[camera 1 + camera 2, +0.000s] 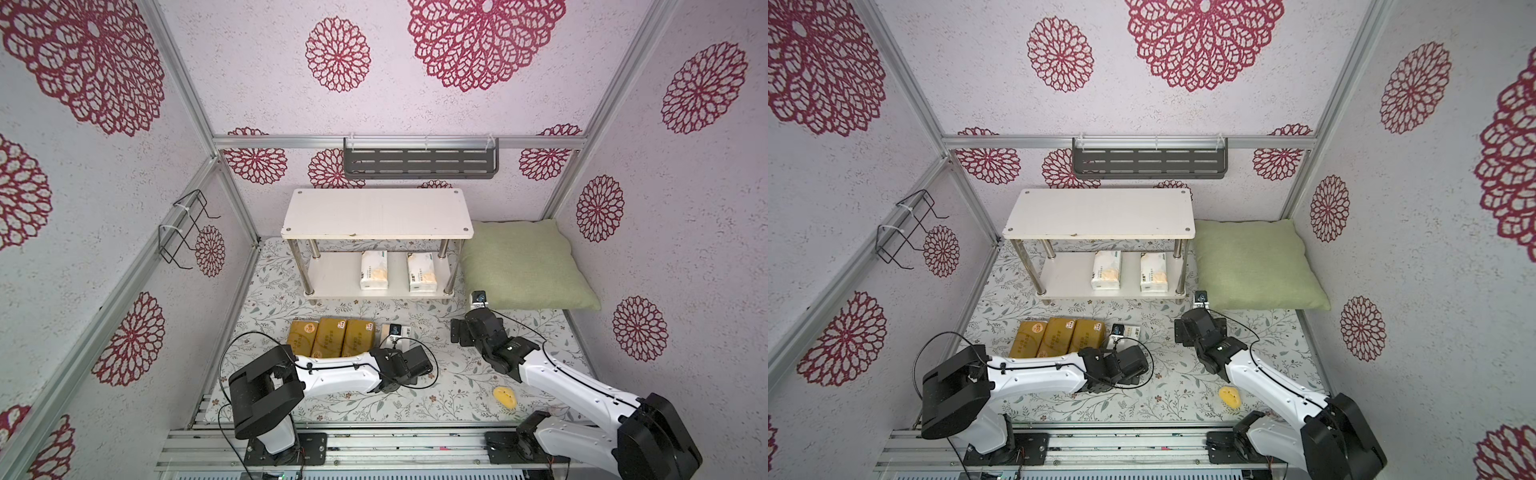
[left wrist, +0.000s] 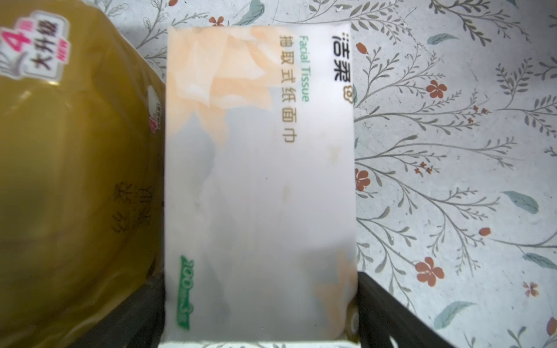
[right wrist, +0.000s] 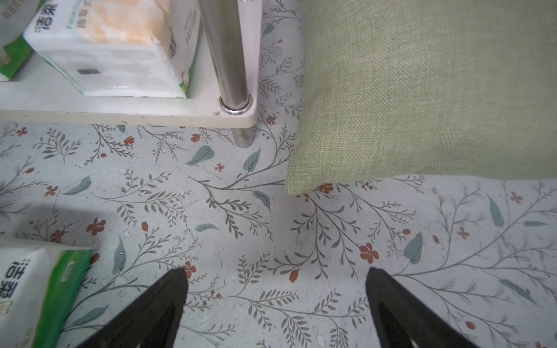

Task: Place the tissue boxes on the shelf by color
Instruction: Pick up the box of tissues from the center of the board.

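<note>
White tissue pack (image 2: 259, 180) between our left gripper's (image 2: 259, 277) fingers, grip we cannot tell, 3 gold packs (image 1: 332, 336) alongside, 2 white packs (image 1: 374, 270) on shelf's (image 1: 374, 214) lower board, right gripper (image 3: 276, 270) jaws apart.

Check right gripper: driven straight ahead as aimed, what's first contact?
Likely the floral mat, since the open right gripper angles down. Beyond that lies the narrow gap between shelf leg and green pillow; depth unclear.

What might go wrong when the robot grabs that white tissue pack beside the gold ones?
A gold pack sits right against the white pack, so a finger of the left gripper might snag it and drag it along.
The free spot on the shelf's lower board lies under the top board, next to a chrome leg; the pack might bump either going in.
</note>
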You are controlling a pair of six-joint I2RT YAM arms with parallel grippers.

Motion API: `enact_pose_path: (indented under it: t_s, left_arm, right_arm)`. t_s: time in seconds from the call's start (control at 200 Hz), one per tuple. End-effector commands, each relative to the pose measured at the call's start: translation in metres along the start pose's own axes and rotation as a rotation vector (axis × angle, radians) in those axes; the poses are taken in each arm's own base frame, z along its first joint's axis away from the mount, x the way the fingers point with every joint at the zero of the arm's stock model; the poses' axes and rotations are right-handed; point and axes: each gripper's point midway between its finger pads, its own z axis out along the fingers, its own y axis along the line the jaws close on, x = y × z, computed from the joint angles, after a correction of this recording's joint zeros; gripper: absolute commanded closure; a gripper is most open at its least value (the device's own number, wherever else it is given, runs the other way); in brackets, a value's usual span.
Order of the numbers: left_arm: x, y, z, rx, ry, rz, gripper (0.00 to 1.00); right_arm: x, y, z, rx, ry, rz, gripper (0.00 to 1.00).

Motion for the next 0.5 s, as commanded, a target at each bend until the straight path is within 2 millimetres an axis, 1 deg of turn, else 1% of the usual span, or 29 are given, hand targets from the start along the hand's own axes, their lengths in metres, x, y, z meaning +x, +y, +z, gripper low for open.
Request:
enact_pose_path:
  t_s: [0.0, 0.29, 0.42, 0.49]
  left_arm:
    - [-0.001, -0.007, 0.004, 0.032, -0.006, -0.001, 0.03]
    - [0.005, -0.005, 0.016, 0.017, -0.004, 0.001, 0.03]
    - [0.004, -0.007, 0.018, 0.013, -0.007, 0.007, 0.03]
    - [0.004, -0.007, 0.018, 0.008, -0.005, 0.013, 0.00]
  right_arm:
    - [-0.014, 0.003, -0.002, -0.009, -0.033, 0.020, 0.01]
    - [-0.014, 0.004, -0.001, -0.014, -0.031, 0.023, 0.01]
    - [-0.015, 0.005, -0.001, -0.015, -0.032, 0.022, 0.01]
    - [-0.016, 0.004, -0.002, -0.012, -0.032, 0.020, 0.01]
